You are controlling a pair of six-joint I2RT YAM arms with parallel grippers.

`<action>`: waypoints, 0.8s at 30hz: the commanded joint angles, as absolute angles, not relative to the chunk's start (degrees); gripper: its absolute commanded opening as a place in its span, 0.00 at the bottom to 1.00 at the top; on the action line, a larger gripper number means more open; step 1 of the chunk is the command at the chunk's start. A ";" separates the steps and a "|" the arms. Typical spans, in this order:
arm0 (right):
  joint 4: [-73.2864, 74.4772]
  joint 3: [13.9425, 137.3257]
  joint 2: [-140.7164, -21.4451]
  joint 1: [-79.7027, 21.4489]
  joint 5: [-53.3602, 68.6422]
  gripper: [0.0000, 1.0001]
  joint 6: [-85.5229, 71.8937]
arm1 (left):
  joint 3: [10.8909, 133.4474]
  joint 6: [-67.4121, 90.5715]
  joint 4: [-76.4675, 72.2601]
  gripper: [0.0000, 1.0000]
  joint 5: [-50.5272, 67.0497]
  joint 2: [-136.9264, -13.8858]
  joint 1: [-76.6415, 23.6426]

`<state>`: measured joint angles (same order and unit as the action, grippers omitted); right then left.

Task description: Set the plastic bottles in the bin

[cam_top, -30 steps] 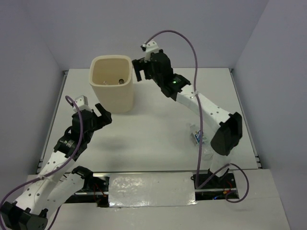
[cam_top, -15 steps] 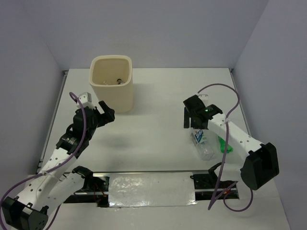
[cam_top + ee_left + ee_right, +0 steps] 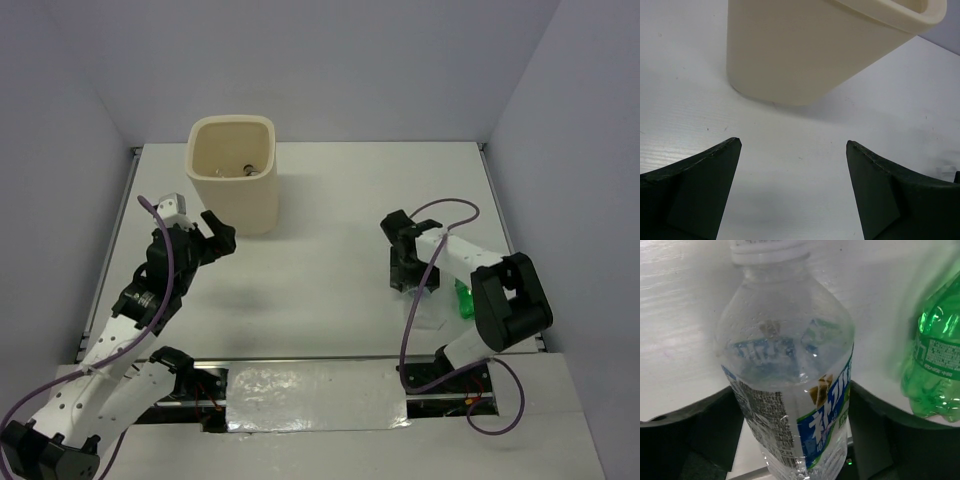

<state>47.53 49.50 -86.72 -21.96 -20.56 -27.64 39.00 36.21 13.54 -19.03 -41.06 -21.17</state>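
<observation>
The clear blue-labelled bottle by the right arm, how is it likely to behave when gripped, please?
The clear bottle looks empty, so probably very light. Its thin, dimpled wall would likely buckle under a firm squeeze. Lying on its round side on the table, it may roll if nudged.

Left arm [image 3: 115, 340]: white shell links, black joint housings, small white camera block [image 3: 170, 208] at the wrist | purple cable [image 3: 174, 255] strung along it | right arm [image 3: 468, 258]: same white-and-black build, second purple cable [image 3: 447, 203] | left pincer [image 3: 792, 145], right pincer [image 3: 791, 386]: matte black, two wedge-shaped fingers each
</observation>
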 commanded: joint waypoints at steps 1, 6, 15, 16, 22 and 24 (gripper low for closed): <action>43.24 52.90 -86.93 -21.97 -16.88 0.68 -25.40 | 39.64 35.60 12.04 0.99 -20.74 -41.04 -20.92; 40.97 60.96 -79.30 -23.81 -12.40 0.45 -21.63 | 39.64 36.12 12.74 0.99 -21.79 -40.34 -20.83; 16.92 86.61 -81.70 -37.34 -14.15 0.41 -15.65 | 40.86 38.84 15.37 0.99 -22.59 -39.81 -20.92; 14.79 89.18 -83.57 -37.88 -13.02 0.41 -15.47 | 41.48 39.02 16.16 0.99 -22.59 -39.99 -20.83; -6.66 103.52 -95.17 -39.81 -6.86 0.39 -16.79 | 41.31 41.30 21.26 0.99 -24.96 -38.24 -20.83; -10.28 110.02 -101.23 -41.04 -6.07 0.39 -16.44 | 41.22 41.75 22.75 0.99 -25.49 -37.01 -20.92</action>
